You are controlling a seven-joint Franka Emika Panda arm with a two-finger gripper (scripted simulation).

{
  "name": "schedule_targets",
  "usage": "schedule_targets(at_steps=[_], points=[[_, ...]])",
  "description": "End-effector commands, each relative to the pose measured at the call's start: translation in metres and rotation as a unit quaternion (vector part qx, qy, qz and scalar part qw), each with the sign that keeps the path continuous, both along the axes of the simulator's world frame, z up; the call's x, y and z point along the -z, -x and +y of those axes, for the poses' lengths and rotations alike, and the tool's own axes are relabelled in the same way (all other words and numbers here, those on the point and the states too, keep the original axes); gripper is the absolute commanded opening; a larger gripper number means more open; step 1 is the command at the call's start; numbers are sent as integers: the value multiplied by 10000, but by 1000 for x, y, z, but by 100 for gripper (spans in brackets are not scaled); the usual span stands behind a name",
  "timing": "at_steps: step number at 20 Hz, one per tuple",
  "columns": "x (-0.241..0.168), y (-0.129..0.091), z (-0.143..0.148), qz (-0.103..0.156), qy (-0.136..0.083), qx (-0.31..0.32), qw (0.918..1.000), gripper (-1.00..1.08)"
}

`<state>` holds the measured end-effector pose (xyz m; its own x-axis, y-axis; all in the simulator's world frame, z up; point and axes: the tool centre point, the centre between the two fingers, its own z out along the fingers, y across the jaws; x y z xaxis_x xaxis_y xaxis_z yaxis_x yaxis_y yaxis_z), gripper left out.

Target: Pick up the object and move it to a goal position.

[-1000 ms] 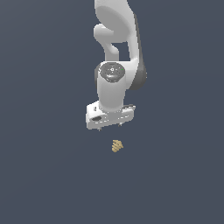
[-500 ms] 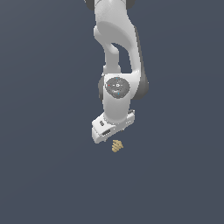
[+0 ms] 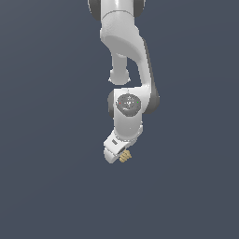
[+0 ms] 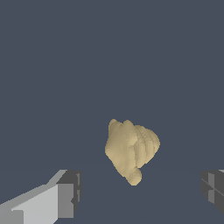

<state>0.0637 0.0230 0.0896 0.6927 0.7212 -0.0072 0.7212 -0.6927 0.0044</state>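
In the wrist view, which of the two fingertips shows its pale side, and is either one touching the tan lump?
The fingertip with the light grey flank; the other fingertip shows only dark pad. Neither touches the object, which sits between them with gaps both sides.

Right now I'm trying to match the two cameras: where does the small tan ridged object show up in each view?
Exterior view: the tan object sits low in the picture, near the middle, just past the tip of the white gripper, partly tucked against it.
Wrist view: the object shows large, between the two fingertips, which stand well apart and clear of it.
Shared landmark: the gripper itself, next to the object in both.
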Motion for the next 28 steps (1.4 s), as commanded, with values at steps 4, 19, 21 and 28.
schedule_targets(at_steps=[4, 19, 21, 28], points=[[8, -4, 4, -6, -32, -339, 9994, 100], [40, -4, 5, -6, -40, -422, 9991, 100], [50, -4, 5, -6, -41, -430, 9991, 100], [60, -5, 5, -7, -41, -434, 9991, 100]])
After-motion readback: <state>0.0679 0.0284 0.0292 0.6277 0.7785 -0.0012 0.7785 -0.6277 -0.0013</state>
